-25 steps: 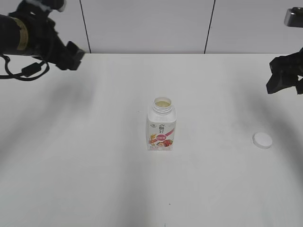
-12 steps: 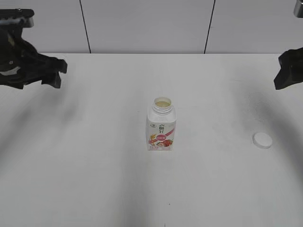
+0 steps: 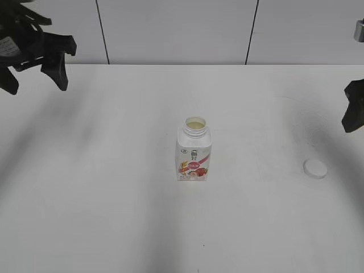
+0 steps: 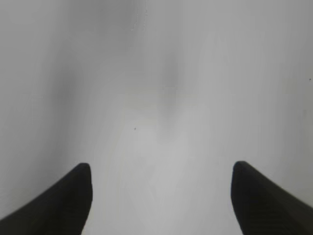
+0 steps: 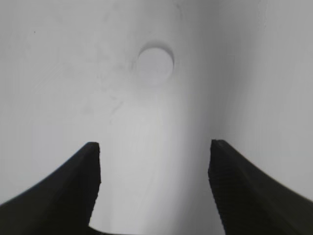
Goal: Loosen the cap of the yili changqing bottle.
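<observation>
The yili changqing bottle (image 3: pixel 194 150) stands upright in the middle of the white table, its neck open with pale liquid showing. The white cap (image 3: pixel 315 168) lies flat on the table to the right; it also shows in the right wrist view (image 5: pixel 155 64). My left gripper (image 3: pixel 34 71) is raised at the far left, open and empty; its wrist view (image 4: pixel 161 169) shows only bare table. My right gripper (image 5: pixel 154 147) is open and empty, above the table near the cap; in the exterior view only part of it (image 3: pixel 354 108) shows at the right edge.
The white table (image 3: pixel 114 199) meets a pale panelled wall (image 3: pixel 170 28) at the back. Soft shadows of the arms fall across the table at left and right.
Both arms have drawn outward and away from the bottle: the left gripper moved toward the left edge, the right one moved further to the right edge. Bottle and cap have not moved.
</observation>
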You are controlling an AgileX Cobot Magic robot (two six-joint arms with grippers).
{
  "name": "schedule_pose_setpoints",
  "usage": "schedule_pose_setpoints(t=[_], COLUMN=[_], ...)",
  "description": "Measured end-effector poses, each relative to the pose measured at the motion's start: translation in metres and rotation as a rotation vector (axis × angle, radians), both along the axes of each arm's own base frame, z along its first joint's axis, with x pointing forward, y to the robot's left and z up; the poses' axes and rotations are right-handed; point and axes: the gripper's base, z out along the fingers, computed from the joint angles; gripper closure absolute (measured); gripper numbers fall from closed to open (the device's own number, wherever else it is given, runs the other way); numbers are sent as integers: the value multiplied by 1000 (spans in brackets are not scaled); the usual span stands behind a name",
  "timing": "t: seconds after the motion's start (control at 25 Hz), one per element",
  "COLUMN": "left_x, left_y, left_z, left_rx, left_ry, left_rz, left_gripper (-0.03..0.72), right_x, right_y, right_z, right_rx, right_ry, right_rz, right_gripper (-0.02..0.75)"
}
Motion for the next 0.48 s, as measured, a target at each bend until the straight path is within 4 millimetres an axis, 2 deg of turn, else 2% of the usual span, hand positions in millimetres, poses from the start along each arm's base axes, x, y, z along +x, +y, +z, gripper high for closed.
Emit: schedule_pose_setpoints(t=[0.32, 0.48], left_x=[-13, -42], left_y=[7, 15], left_z=[-1, 7], left_rx=[73, 73], left_ry=[111, 89], left_rz=[-20, -25], left_gripper=[155, 155], right_x=[-16, -24], right_y=[4, 3], right_z=[-2, 8], right_rx=[40, 44], right_ry=[181, 173], right_rz=[0, 3], right_gripper=[192, 192])
